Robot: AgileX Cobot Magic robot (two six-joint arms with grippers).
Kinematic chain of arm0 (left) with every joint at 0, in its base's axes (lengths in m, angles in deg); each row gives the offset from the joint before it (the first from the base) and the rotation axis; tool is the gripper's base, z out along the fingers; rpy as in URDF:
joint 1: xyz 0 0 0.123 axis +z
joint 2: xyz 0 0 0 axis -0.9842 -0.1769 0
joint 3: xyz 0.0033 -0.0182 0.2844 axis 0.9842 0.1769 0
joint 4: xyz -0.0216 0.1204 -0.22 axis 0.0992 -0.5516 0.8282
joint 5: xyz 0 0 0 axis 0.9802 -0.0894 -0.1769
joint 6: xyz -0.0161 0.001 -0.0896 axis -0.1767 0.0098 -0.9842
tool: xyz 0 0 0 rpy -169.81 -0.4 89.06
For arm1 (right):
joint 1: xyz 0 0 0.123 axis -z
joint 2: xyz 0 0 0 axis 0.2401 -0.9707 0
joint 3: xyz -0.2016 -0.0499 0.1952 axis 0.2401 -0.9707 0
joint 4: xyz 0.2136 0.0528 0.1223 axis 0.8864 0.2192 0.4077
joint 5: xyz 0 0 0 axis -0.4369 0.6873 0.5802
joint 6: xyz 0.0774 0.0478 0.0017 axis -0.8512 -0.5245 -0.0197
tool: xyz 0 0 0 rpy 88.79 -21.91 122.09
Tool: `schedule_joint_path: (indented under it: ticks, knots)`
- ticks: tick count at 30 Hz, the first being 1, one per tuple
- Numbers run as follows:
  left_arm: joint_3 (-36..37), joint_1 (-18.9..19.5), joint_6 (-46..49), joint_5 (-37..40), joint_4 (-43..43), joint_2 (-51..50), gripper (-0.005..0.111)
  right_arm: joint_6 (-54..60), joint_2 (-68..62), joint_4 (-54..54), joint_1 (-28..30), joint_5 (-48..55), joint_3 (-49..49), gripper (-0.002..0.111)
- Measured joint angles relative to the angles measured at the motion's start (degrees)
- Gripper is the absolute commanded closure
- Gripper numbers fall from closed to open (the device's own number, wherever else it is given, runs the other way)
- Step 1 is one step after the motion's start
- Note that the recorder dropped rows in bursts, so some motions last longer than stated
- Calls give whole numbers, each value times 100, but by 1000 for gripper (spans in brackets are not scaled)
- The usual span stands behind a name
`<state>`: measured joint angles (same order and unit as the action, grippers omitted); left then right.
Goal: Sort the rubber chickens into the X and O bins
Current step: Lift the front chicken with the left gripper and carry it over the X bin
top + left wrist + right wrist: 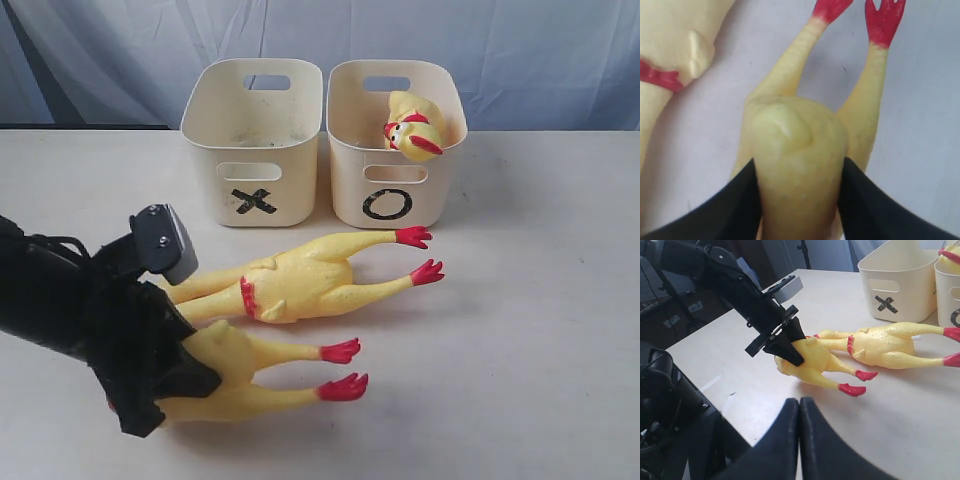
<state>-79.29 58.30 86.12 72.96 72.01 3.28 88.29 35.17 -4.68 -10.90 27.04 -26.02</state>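
A: Left gripper (800,200)?
B: Clamped on the short chicken body (270,375). The 2 black fingers (740,205) press its sides, seen from the left wrist. The body is held just off the table (540,330), with 2 legs and red feet pointing away from the gripper. No head shows on it.

A: Right gripper (799,410)?
B: Clenched with nothing in it, fingertips touching. It sits above the table edge, well apart from the chickens.

A: Other chickens?
B: A long chicken (300,285) lies flat on the table between the bins and the short body, just beside it. Its red neck ring faces the left arm and its feet point toward the O bin (395,170). Its head end is hidden behind the arm. A chicken head (413,128) sits in the O bin, leaning on the right part of the rim.

A: X bin (255,150)?
B: Just left of the O bin, sides nearly touching. No chicken shows inside it.
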Motion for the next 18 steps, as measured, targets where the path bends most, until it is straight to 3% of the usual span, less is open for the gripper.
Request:
schedule_joint_path:
  ticks: [18]
  knots:
    - [-1005,-3,-3142,-1166,-1194,466,107,0,0,63,0,4,0,108]
